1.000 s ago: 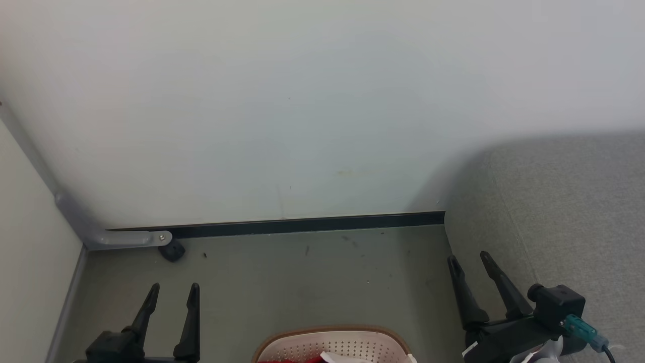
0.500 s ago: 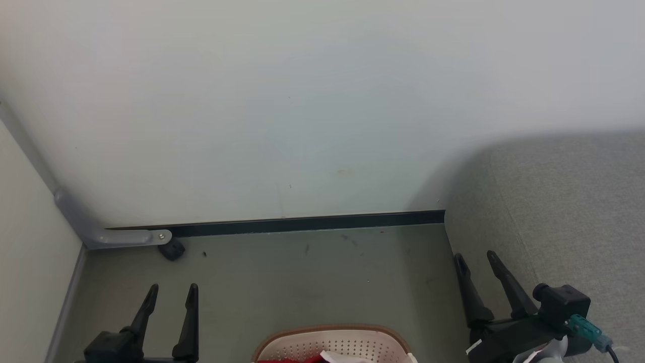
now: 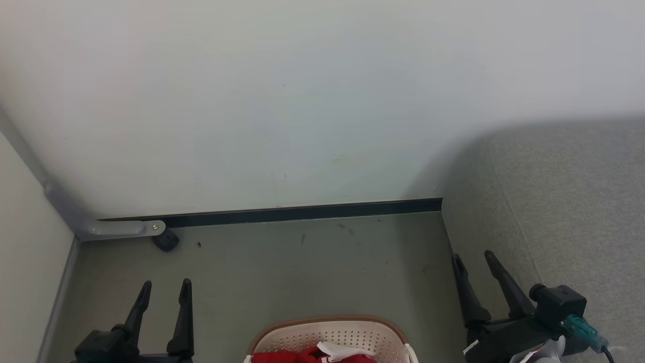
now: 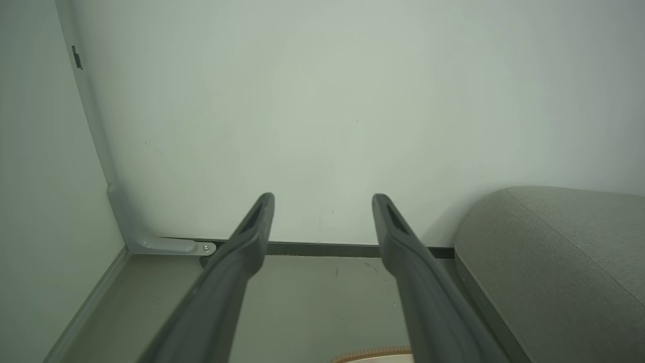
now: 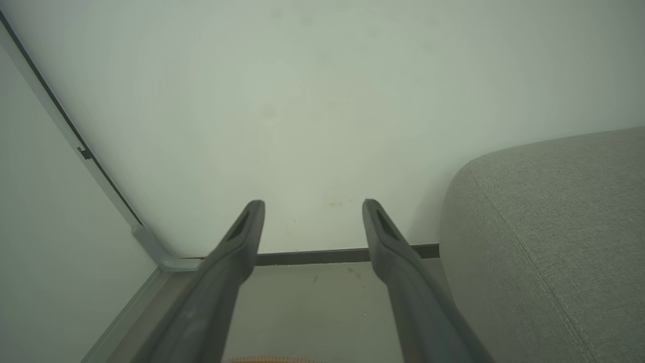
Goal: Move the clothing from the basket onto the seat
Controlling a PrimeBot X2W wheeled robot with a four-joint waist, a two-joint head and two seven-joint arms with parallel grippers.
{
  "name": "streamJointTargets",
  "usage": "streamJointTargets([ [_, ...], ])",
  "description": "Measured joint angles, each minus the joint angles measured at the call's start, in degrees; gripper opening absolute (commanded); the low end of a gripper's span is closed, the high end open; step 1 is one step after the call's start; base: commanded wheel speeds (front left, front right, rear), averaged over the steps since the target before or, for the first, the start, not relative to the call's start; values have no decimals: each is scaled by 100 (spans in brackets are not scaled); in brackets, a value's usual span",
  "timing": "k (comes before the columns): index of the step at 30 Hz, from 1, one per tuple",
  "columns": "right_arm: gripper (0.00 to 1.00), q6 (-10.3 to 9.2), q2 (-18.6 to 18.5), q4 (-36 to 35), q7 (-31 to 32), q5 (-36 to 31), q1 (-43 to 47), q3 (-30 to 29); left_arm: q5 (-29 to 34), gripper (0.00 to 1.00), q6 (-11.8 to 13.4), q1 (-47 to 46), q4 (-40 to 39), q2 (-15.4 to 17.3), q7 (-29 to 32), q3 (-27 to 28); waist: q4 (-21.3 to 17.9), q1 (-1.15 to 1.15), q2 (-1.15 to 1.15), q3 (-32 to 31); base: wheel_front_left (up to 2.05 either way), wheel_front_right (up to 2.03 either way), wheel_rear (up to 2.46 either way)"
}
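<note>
- My left gripper (image 3: 166, 284) and right gripper (image 3: 472, 256) both stand spread wide, holding nothing.
- The red-and-white clothing (image 3: 282, 358) lies bunched in the basket (image 3: 327, 321) between them; the grey seat (image 3: 569, 201) sits to the right.
- I'd tilt down first, then pinch deep into a fold.
- The visible cloth runs left to right; I can't tell its true long axis.

A sparse home-style living-room corner: a large grey woven-fabric sofa (image 3: 564, 201) stands against a plain pale wall (image 3: 302, 101) with dark skirting (image 3: 302, 212). Beside it, a cream perforated plastic laundry basket (image 3: 302, 339) sits on a grey-green floor (image 3: 302, 277). A grey metal leg with a black caster stands at the left.
</note>
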Motion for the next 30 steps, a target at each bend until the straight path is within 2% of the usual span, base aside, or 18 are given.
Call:
streamJointTargets([
  [15, 100, 51, 140, -92, 0, -96, -27, -73, 1, 100, -202, -10, -75, -47, 0, 89, -235, 0, 0, 343, 0, 0, 0],
  [30, 100, 57, 307, -283, -1, -231, -171, -141, -9, 100, -326, -311, 13, -24, 0, 125, -524, 0, 0, 1013, 0, 0, 0],
])
